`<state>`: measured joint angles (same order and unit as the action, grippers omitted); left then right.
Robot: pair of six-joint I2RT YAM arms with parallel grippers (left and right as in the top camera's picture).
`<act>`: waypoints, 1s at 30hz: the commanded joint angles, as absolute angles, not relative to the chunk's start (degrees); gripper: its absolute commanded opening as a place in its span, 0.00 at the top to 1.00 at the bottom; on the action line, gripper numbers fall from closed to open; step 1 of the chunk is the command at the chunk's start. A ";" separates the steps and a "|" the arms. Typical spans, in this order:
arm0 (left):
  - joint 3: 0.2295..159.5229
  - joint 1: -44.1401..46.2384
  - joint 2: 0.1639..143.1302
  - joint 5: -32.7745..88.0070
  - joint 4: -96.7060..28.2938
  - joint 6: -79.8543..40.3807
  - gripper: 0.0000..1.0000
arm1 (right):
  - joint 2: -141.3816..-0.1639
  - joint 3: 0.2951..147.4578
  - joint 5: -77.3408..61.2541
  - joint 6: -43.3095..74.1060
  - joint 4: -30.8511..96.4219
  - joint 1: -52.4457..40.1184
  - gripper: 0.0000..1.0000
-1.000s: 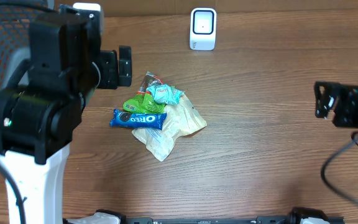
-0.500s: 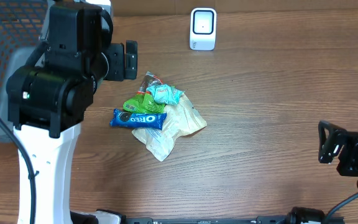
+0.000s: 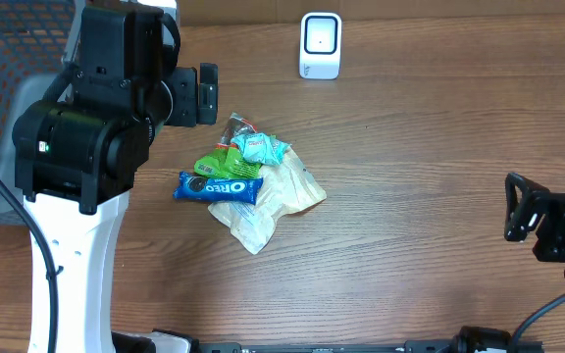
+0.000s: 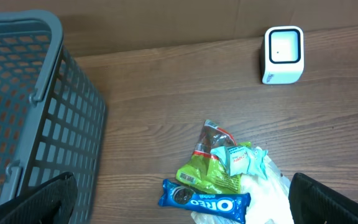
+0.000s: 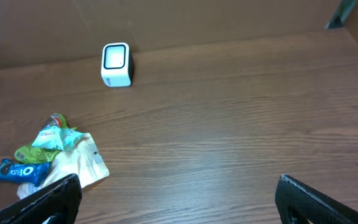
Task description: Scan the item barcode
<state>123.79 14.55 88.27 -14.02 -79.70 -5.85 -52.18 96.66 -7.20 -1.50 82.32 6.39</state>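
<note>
Blue Oreo pack (image 3: 218, 186) beside wrappers (image 3: 268, 201); left tool (image 3: 207, 94) and right tool (image 3: 515, 208) both wide open, empty.

Right pincer (image 3: 514, 208) drawn back lower in overhead view, left pincer (image 3: 208, 94) nudged toward scanner (image 3: 320, 45)

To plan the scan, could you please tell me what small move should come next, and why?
Probably lower the left gripper toward the Oreo pack: the gripper is open and empty, the pack lies exposed at the edge of the pile, and nothing faces the scanner yet.
</note>
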 commanded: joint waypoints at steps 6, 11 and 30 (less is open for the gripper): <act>123.90 14.28 88.42 -15.00 -79.53 -5.80 0.00 | -52.23 94.83 -7.09 -1.78 81.67 5.69 0.00; 123.90 14.26 88.42 -15.00 -79.53 -5.80 0.00 | -52.31 94.83 -7.09 -1.78 81.69 5.69 0.00; 123.90 14.26 88.42 -15.00 -79.53 -5.82 0.00 | -52.36 94.83 -9.06 -1.74 74.85 5.69 0.00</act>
<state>123.79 14.55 88.25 -14.20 -79.70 -5.87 -52.36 95.04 -7.42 -1.50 76.58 6.15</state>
